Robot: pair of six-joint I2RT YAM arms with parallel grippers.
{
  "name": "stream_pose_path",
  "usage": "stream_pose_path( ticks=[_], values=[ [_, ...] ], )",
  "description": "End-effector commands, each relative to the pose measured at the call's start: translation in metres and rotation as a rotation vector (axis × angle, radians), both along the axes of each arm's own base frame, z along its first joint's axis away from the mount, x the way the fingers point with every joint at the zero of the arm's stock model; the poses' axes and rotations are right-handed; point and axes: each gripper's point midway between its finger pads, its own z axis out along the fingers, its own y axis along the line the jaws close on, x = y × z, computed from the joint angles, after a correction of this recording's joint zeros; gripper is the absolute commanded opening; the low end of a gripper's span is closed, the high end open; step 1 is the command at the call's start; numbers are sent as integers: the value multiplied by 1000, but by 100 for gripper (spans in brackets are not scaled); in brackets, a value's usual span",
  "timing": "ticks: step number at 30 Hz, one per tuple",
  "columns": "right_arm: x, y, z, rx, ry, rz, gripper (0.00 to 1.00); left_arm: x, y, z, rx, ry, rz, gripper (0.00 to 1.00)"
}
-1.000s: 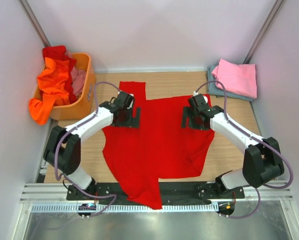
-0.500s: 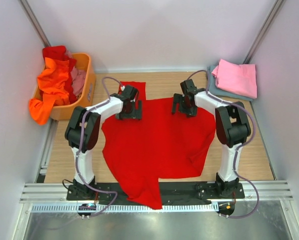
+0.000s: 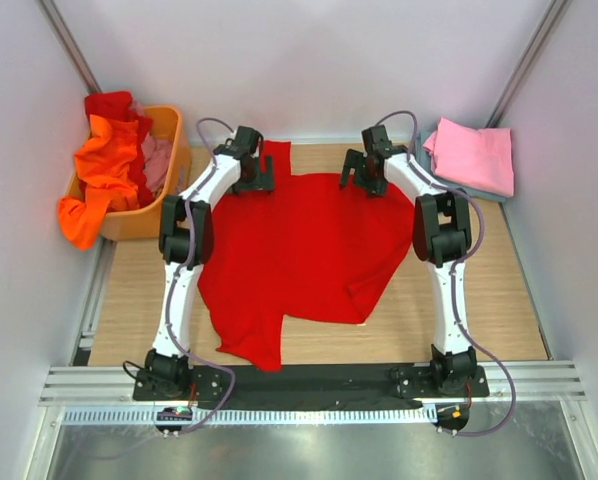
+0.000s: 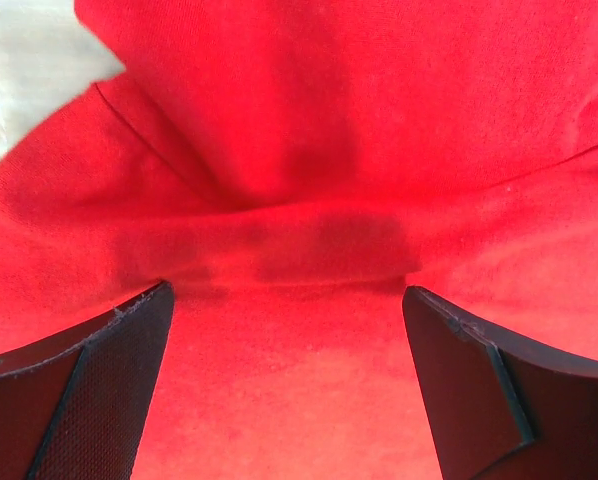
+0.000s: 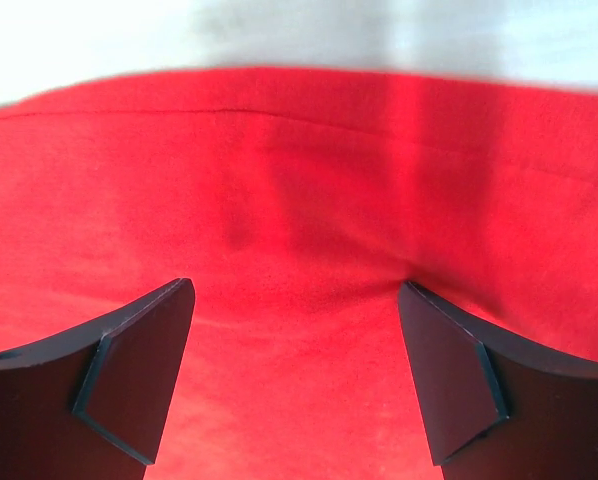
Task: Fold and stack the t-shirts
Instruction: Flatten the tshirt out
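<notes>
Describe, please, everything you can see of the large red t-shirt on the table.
The red t-shirt is bright, plain, soft-looking cloth, spread across the wooden table, mostly flat but rumpled, with a fold near its right side. A sleeve points away at far left. The left pincer and right pincer stand open over its far edge; cloth puckers into a ridge before the left one.

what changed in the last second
Both arms stretched toward the far edge. The left tool and right tool went with them, and the red shirt slid that way, off the base rail. The basket and pink shirt stayed put.
</notes>
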Motion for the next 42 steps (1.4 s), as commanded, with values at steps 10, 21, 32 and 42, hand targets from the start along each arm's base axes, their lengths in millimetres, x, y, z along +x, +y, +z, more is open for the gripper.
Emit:
stream_pose_path(
  ticks=[10,21,32,42],
  values=[
    [27,12,65,16,-125,97,89,-16,2,124,-25,-141,5,100],
    [-139,8,145,-181,-190,67,89,-194,17,226,-1,-301,-59,100],
    [-237,20,80,-468,-13,205,83,-334,59,178,-219,-381,-15,100],
    [-255,18,43,-587,102,200,65,-343,52,188,-288,-448,-74,100]
  ],
)
